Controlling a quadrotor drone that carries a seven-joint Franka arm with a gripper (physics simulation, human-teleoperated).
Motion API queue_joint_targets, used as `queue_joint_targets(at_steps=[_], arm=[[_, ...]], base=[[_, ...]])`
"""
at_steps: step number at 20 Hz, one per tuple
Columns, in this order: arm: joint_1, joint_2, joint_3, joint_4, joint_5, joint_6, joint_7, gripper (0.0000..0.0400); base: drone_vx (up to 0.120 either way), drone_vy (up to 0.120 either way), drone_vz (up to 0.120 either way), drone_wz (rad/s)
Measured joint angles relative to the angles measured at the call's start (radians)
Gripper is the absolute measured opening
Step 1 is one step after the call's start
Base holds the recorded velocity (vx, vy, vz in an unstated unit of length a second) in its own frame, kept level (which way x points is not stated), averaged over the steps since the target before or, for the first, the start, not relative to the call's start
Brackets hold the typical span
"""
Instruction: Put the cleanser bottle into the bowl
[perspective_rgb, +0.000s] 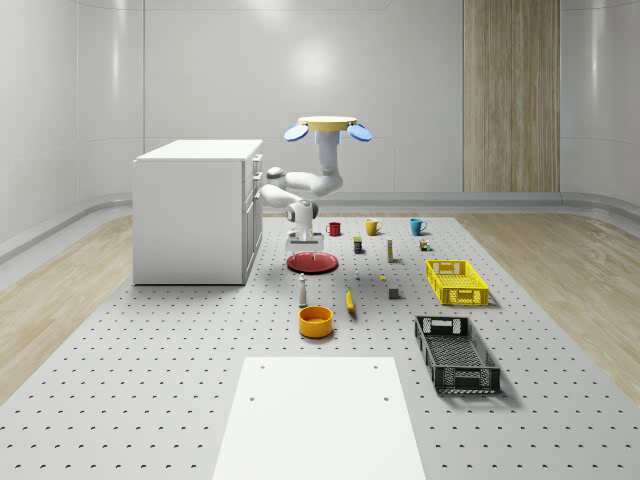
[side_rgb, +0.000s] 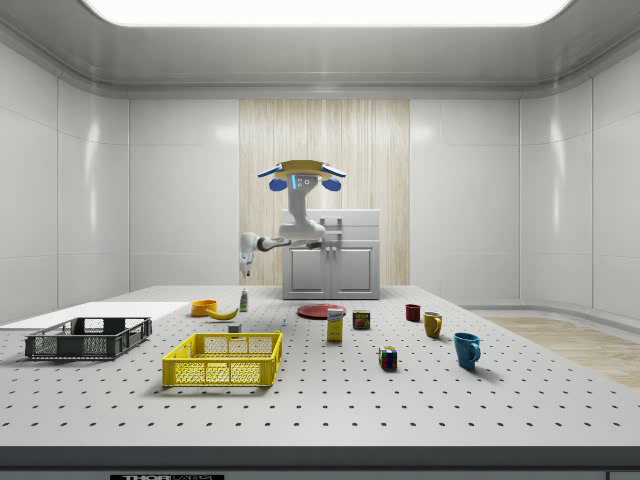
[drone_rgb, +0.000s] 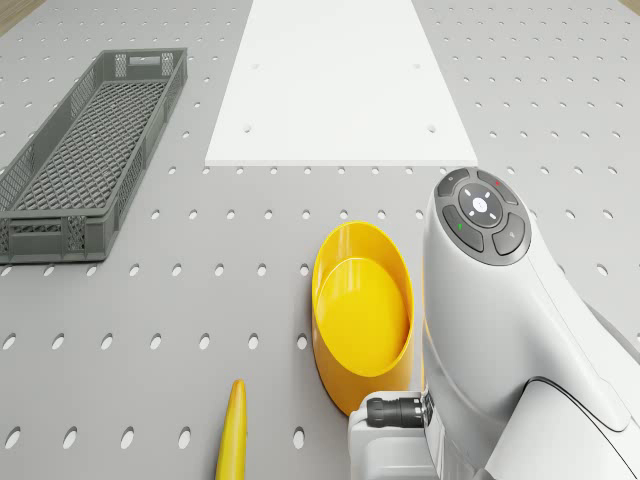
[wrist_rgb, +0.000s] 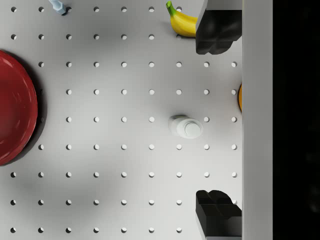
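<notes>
Wrist view: cleanser bottle (wrist_rgb: 186, 127) stands upright, cap upward.

drone (perspective_rgb: 327, 126) hovers above red plate (perspective_rgb: 311, 262) | cleanser bottle (perspective_rgb: 302, 290) upright behind bowl (perspective_rgb: 315, 321)

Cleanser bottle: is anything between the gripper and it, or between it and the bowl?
Nothing visible. The open gripper hangs above the upright cleanser bottle, with bare table between its fingers. The yellow bowl sits just beyond; the banana lies off to the side.

Yellow disc drone (perspective_rgb: 327, 124), blue rotors, white jointed arm (perspective_rgb: 312, 184), round button cluster, black fingers (wrist_rgb: 218, 32)
</notes>
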Motion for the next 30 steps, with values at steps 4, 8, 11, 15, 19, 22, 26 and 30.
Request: queue_joint_targets(at_steps=[4,8,11,15,19,22,26,30], arm=[[-0.015,0.000,-0.044,0.018,-0.037,0.025,0.002,0.0400],[-0.029,0.001,-0.085,0.036,-0.072,0.048,0.005,0.0400],[-0.041,0.005,-0.121,0.053,-0.102,0.068,0.007,0.0400],[-0.047,0.008,-0.151,0.074,-0.127,0.087,0.000,0.0400],[-0.047,0.009,-0.167,0.090,-0.139,0.100,-0.013,0.0400],[-0.050,0.012,-0.183,0.102,-0.151,0.110,-0.017,0.0400],[-0.058,0.016,-0.200,0.112,-0.166,0.119,-0.014,0.0400],[-0.065,0.019,-0.208,0.114,-0.174,0.122,-0.007,0.0400]], base=[[0.000,0.000,0.000,0.000],[0.000,0.000,0.000,0.000],[0.000,0.000,0.000,0.000],[0.000,0.000,0.000,0.000],[0.000,0.000,0.000,0.000],[0.000,0.000,0.000,0.000],[0.000,0.000,0.000,0.000],[0.000,0.000,0.000,0.000]])
